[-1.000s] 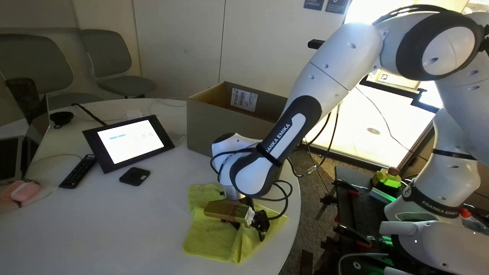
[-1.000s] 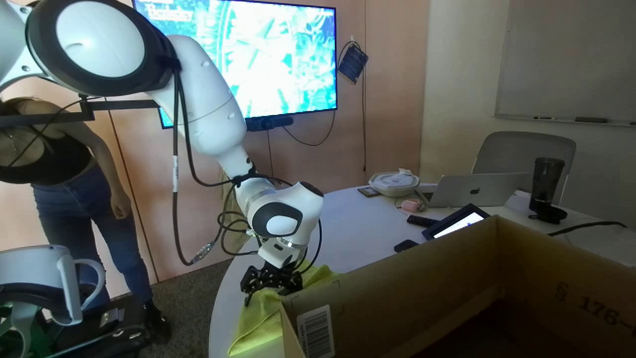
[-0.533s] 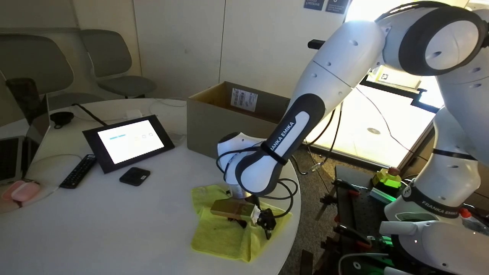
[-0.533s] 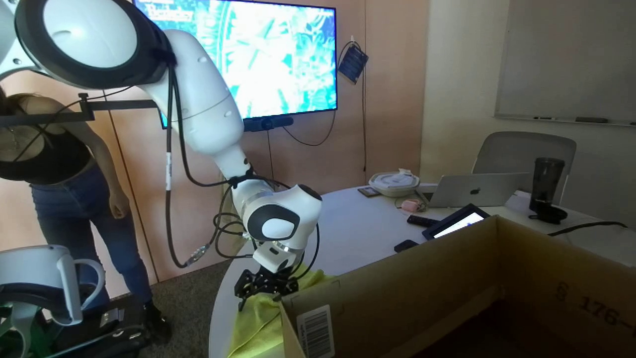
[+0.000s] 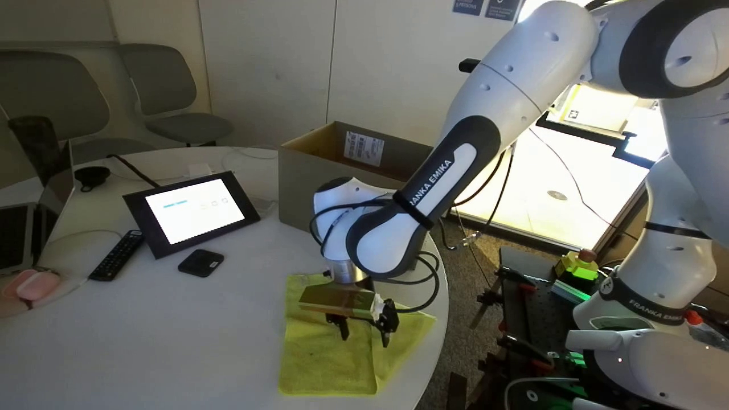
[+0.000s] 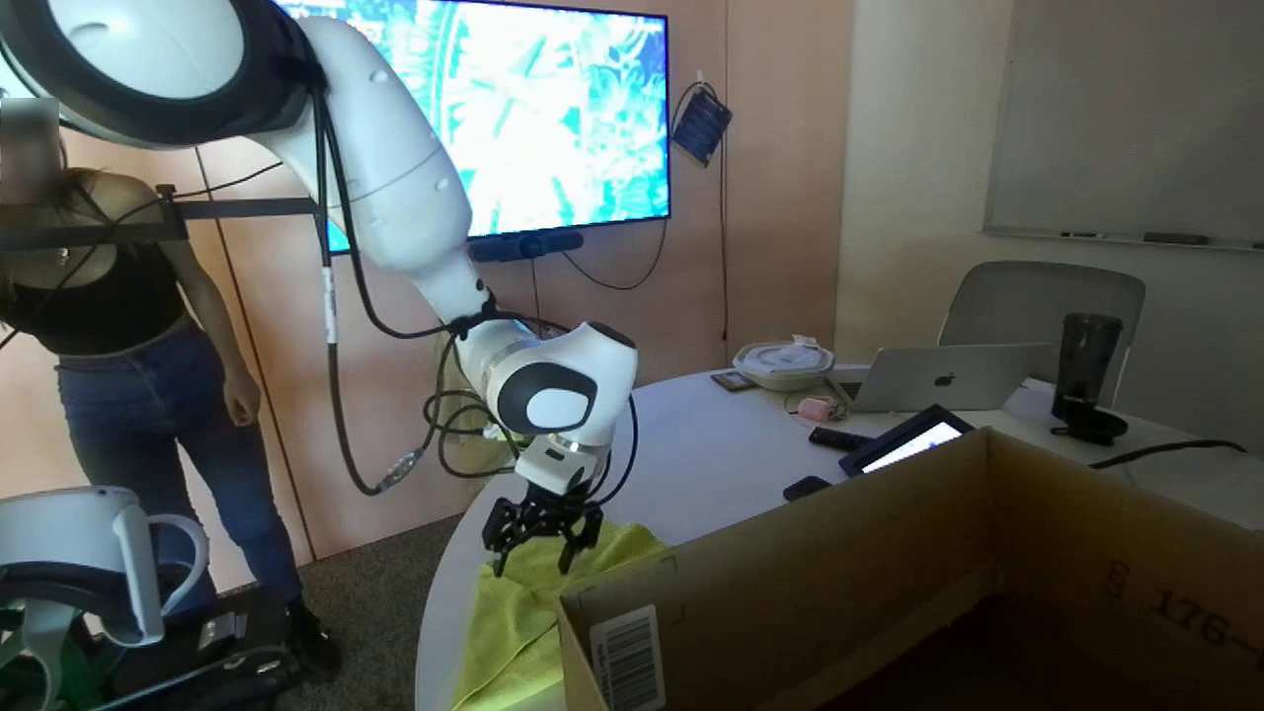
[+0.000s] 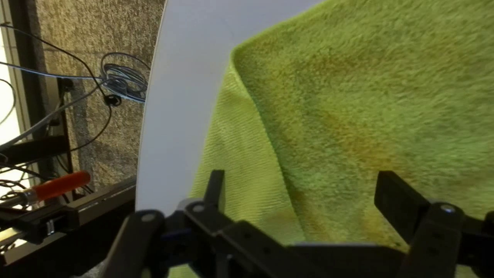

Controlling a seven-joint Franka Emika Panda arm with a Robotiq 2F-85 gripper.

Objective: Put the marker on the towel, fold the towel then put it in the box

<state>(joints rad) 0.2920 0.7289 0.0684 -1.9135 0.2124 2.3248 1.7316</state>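
The yellow-green towel (image 5: 327, 370) lies near the table's edge, also seen in an exterior view (image 6: 513, 632). In the wrist view the towel (image 7: 347, 96) has a strip turned over along its left side, showing a ribbed face. My gripper (image 5: 365, 339) is open and empty, its fingers pointing down above the towel. The gripper also shows in an exterior view (image 6: 531, 570). In the wrist view the gripper (image 7: 301, 175) has its fingers wide apart over the fold. The brown cardboard box (image 5: 307, 193) stands behind the towel, close in an exterior view (image 6: 839, 553). The marker is hidden or out of view.
A tablet (image 5: 193, 210), a black puck-like device (image 5: 201, 262), a remote (image 5: 117, 256) and a pink case (image 5: 31, 285) lie on the table (image 5: 188, 341). A laptop (image 6: 948, 378) stands farther off. The table edge is close to the towel. A person (image 6: 148, 336) stands beyond the arm.
My gripper has risen off the towel, after moving slightly toward the table's edge. The towel shifted a little the same way and now lies flatter, its bunched part settled.
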